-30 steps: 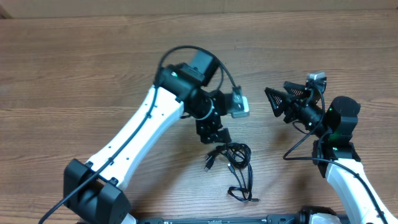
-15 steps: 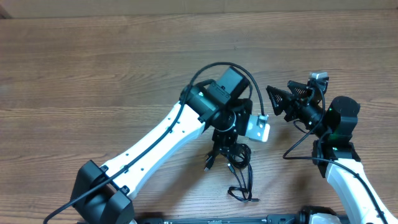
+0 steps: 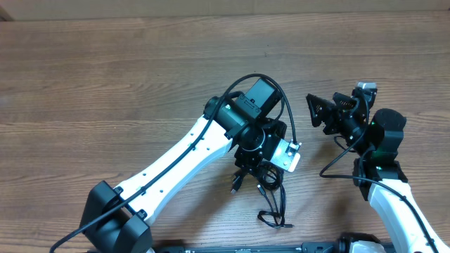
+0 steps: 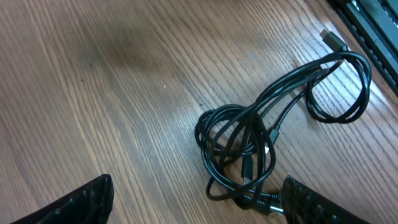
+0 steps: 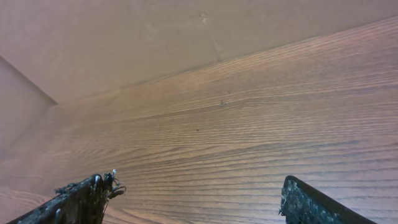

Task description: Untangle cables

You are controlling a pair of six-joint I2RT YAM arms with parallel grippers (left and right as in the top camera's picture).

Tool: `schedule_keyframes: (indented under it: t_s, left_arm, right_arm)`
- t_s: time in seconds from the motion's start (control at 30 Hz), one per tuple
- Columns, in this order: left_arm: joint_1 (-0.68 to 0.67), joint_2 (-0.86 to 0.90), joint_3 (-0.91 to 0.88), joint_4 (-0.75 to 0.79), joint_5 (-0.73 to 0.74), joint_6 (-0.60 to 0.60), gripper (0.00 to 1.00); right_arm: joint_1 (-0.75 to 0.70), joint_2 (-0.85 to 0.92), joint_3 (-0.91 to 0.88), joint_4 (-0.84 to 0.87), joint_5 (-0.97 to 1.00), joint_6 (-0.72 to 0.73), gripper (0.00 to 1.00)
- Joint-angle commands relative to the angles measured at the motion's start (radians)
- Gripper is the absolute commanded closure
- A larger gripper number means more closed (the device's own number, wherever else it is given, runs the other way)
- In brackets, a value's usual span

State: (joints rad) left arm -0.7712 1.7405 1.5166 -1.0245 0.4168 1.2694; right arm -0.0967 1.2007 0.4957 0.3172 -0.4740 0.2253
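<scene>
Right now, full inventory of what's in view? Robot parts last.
cables: one tangled bunch of thin cords, exact count unclear, black with small plug ends, on the table near its front edge, below the left end effector
table: one, brown wood grain, fills every view
rail: one, black, along the table's near edge beside the cables
backdrop: one, beige, beyond the table's far edge in the right wrist view
left arm: one, white with black joints, reaching from bottom left to centre
right arm: one, white with black joints, bottom right
left end effector: one, black, open, over the tangle, holding nothing
right end effector: one, black, open, empty, over bare table right of centre
</scene>
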Motion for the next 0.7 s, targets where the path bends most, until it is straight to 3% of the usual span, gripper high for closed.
schedule_keyframes:
  t_s: [0.0, 0.27, 0.43, 0.67]
  left_arm:
    - [-0.005, 0.043, -0.01, -0.005, 0.03, 0.107, 0.15]
    - [-0.058, 0.113, -0.01, -0.009, 0.079, 0.123, 0.2]
    - [-0.088, 0.13, -0.01, -0.022, 0.12, 0.123, 0.16]
    - [-0.095, 0.171, -0.01, -0.083, 0.13, 0.122, 0.21]
  right_arm:
    - [0.003, -0.003, 0.016, 0.002, 0.028, 0.014, 0.12]
    - [0.003, -0.003, 0.016, 0.003, 0.029, 0.014, 0.1]
    - [0.003, -0.003, 0.016, 0.003, 0.029, 0.014, 0.1]
    - [0.003, -0.003, 0.016, 0.002, 0.029, 0.014, 0.1]
